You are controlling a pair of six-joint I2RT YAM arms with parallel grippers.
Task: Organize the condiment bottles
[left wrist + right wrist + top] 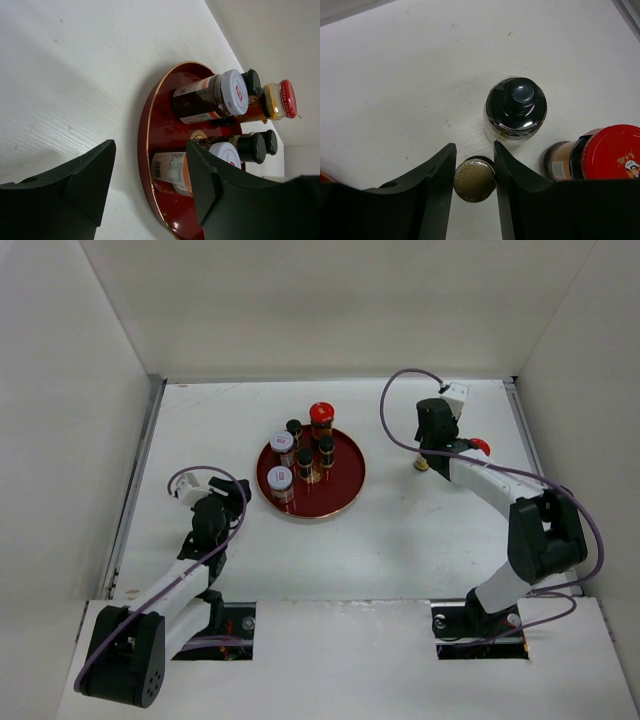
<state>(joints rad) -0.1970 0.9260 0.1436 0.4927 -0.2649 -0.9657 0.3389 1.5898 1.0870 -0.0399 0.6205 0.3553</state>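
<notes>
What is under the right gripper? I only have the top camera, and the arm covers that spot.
Observer: A small black-capped bottle. The right gripper has its fingers against both sides of the bottle.
Operator: Anything close that could get knocked?
Observer: Yes, a black-capped bottle stands just beyond the fingertips, hidden from you by the gripper.
Operator: And the left gripper?
Observer: The left gripper is open with nothing between its fingers, facing the side of the red tray.
</notes>
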